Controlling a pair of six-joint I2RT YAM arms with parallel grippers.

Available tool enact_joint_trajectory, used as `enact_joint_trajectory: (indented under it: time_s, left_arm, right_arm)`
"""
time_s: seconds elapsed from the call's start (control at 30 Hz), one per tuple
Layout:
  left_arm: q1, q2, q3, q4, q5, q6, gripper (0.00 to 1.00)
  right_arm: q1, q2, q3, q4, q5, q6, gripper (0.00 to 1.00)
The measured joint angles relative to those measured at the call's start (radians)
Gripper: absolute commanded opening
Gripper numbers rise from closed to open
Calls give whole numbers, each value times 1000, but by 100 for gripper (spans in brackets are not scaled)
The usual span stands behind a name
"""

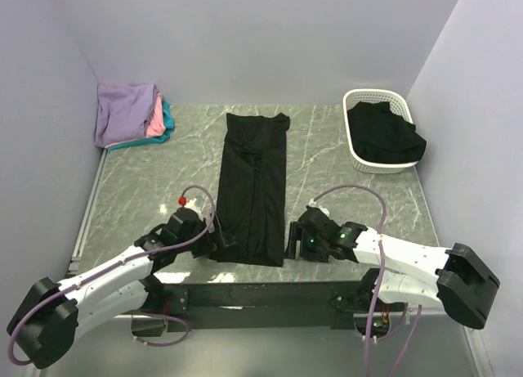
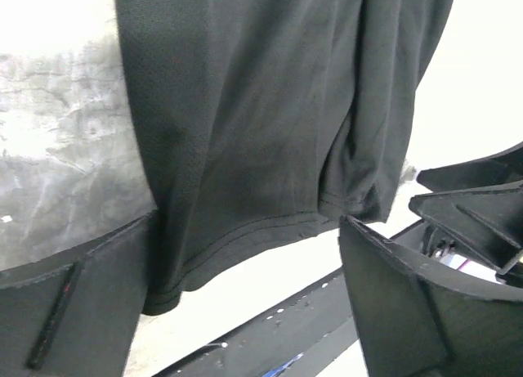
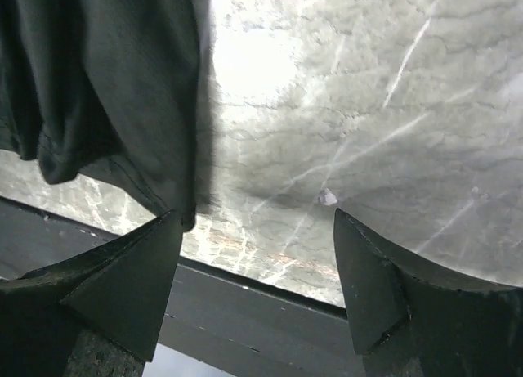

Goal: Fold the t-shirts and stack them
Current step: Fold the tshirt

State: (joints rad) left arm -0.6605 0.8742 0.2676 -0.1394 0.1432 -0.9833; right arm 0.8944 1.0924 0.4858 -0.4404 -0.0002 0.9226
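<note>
2+ blk tees (image 1: pixel 253 189), 3 colored tees (image 1: pixel 127 111) — 1 basket (image 1: pixel 382 166), 2 arms (image 1: pixel 106 283)

Left arm (image 1: pixel 106 283) and right arm (image 1: pixel 409 258): white shells cover the long links, with bulky black housings at the joints. A lilac cable (image 1: pixel 200 193) runs in a loop along the left arm, and a matching cable (image 1: pixel 359 189) along the right. A red cap (image 1: pixel 182 201) marks the left wrist, a green light (image 1: pixel 313 242) the right. Left gripper (image 1: pixel 222 242) and right gripper (image 1: pixel 292 244): matte black, each with broad, wedge-shaped fingers (image 2: pixel 73 303).
</note>
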Motion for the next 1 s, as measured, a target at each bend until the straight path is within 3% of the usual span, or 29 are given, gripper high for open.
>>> enact_joint_trajectory:
  time_s: [0.03,0.07,0.13,0.17,0.2,0.33,0.5,0.53,0.6,0.63,0.7,1.0]
  left_arm:
    - [-3,1,0,0,-3,-2,100]
    - [-3,7,0,1,-5,-3,92]
    - [-4,24,0,16,-5,-8,92]
    - [-6,37,0,27,-6,-8,71]
    - [-9,58,1,50,-5,-9,65]
    - [-19,125,7,92,-7,-14,57]
    - [-38,142,6,89,-26,-29,29]
    - [-40,142,6,76,-31,-28,23]
    - [-46,133,-1,53,-37,-29,4]
    - [-48,126,-5,42,-37,-30,1]
    - [-55,112,-13,37,-35,-43,1]
    - [-193,92,-19,13,-46,-120,1]
  right_arm:
    - [0,-3,-4,1,-1,0,80]
    - [0,0,-8,9,-5,0,80]
    - [0,14,-15,55,-27,1,79]
    - [0,25,-16,77,-38,1,79]
    - [0,42,-16,113,-55,4,78]
    - [0,128,-10,267,-122,11,75]
    - [0,206,-3,384,-185,16,49]
    - [0,215,-7,393,-189,19,37]
    - [0,223,-18,404,-203,19,23]
    - [0,225,-25,402,-205,22,11]
    - [0,227,-35,398,-211,22,3]
    - [0,148,-55,283,-188,23,0]
